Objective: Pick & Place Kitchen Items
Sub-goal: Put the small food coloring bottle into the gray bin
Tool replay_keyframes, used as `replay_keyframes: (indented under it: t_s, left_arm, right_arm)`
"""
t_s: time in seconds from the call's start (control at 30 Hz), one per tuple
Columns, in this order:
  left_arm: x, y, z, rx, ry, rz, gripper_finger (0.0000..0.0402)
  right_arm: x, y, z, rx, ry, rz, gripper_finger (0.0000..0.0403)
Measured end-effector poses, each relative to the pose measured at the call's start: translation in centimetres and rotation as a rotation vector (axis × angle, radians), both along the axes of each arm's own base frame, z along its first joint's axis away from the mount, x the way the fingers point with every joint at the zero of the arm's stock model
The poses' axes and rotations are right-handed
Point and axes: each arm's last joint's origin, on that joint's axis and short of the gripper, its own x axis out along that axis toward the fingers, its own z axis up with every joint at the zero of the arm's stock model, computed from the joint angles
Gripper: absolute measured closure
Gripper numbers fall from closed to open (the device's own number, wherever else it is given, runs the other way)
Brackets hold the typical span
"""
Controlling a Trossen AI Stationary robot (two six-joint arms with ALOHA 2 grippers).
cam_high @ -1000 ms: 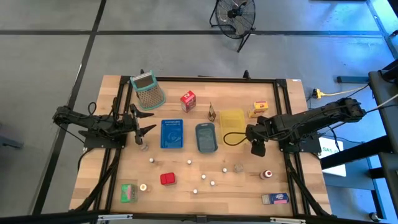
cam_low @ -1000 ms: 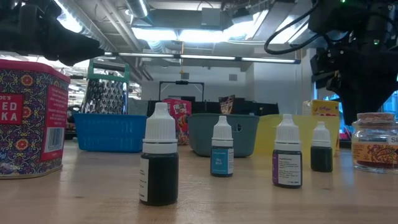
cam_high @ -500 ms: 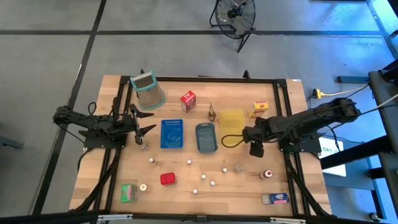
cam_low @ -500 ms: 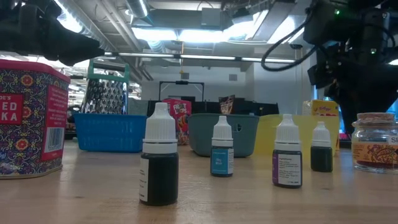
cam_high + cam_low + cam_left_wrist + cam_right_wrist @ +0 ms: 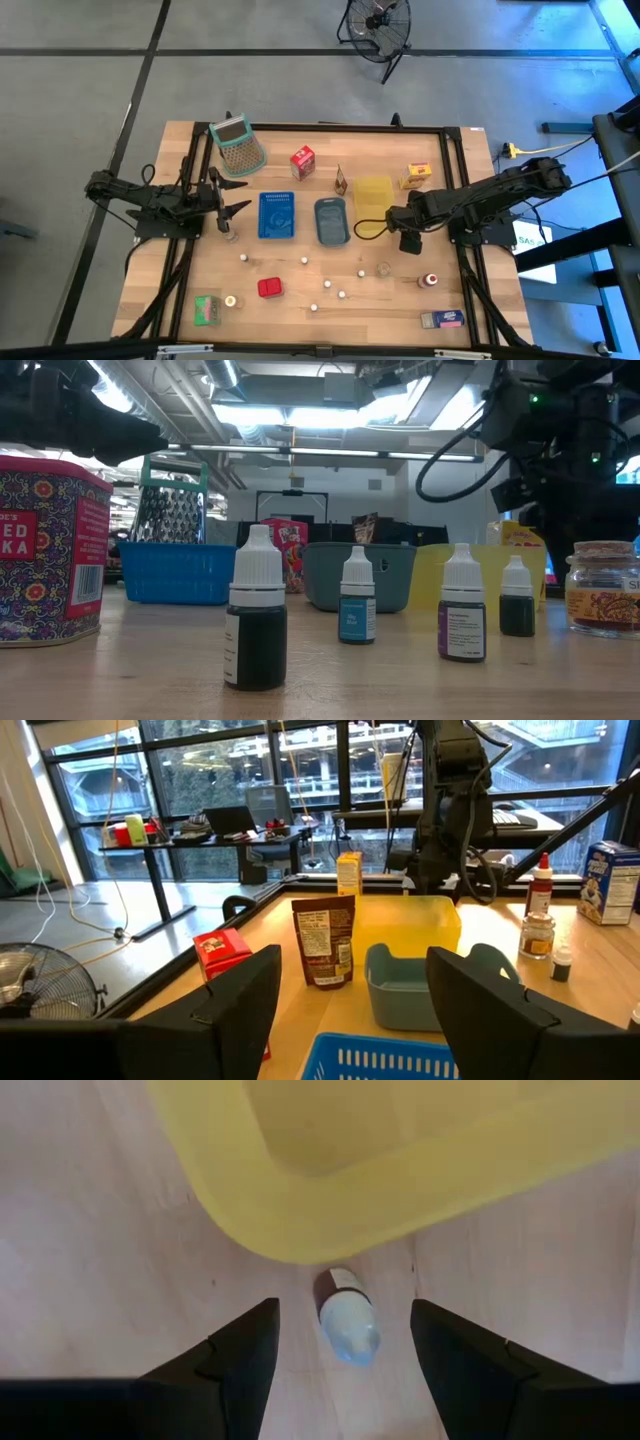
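Over the table (image 5: 190, 260) in the high view, the right end effector (image 5: 407, 240) hangs just beside the yellow tray (image 5: 374, 192), by its near right corner, and the small white-capped bottle (image 5: 384, 268) is hidden beneath it; the left end effector (image 5: 232, 208) waits open well apart, on the far side of the blue tray (image 5: 277, 215), so the right arm is clearly the nearer one. In the low view the right arm hangs above and behind the same bottle (image 5: 516, 598), which stands upright, its long axis vertical. In the left wrist view the left end effector's fingers (image 5: 240, 1000) spread wide with nothing between them. In the right wrist view the right end effector (image 5: 345, 1345) looks straight down, its two fingers (image 5: 240, 1355) parted and empty, with the bottle (image 5: 348, 1320) almost centred between them, cap up, just beside the yellow tray's rim (image 5: 300, 1240). A straight descent looks like what the next grasp needs.
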Motion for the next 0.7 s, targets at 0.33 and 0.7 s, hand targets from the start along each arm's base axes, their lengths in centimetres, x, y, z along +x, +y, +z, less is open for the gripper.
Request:
replay_keyframes:
  t_s: [0.33,0.7]
  left_arm:
    - [0.00,0.00,0.01,0.002,0.000,0.000,0.0156]
    - [0.00,0.00,0.00,0.003,0.001,0.000,0.0156]
  right_arm:
    - [0.03,0.02,0.02,0.004,-0.004,0.000,0.0183]
    - [0.03,0.06,0.01,0.018,-0.003,0.002,0.0206]
